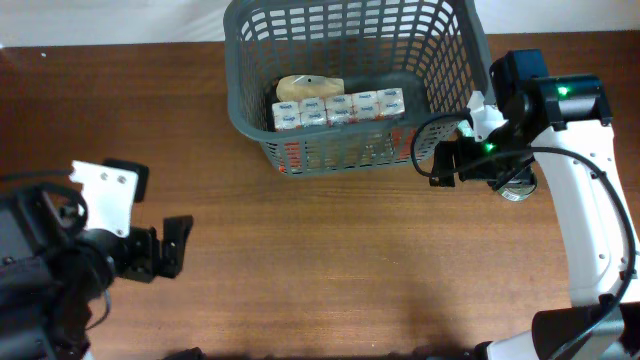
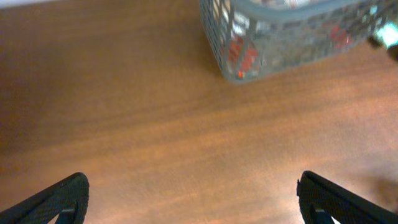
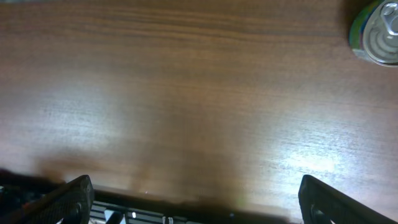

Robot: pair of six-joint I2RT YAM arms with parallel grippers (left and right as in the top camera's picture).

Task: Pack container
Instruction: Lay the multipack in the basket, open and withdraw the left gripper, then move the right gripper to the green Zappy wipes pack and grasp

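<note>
The dark grey lattice basket [image 1: 455,60] stands at the table's far middle. It holds a beige bag [image 1: 308,87] and a row of white cartons [image 1: 338,110]. My right gripper [image 1: 441,166] is open and empty, just outside the basket's front right corner. In the right wrist view the right gripper [image 3: 199,208] hangs over bare table. My left gripper [image 1: 170,248] is open and empty high over the table at the front left. In the left wrist view the left gripper [image 2: 193,202] is far from the basket [image 2: 280,37].
A small silver tin can [image 1: 518,189] stands on the table right of the basket, partly under my right arm. It also shows in the right wrist view [image 3: 378,32]. The wooden table [image 1: 330,260] runs across the front.
</note>
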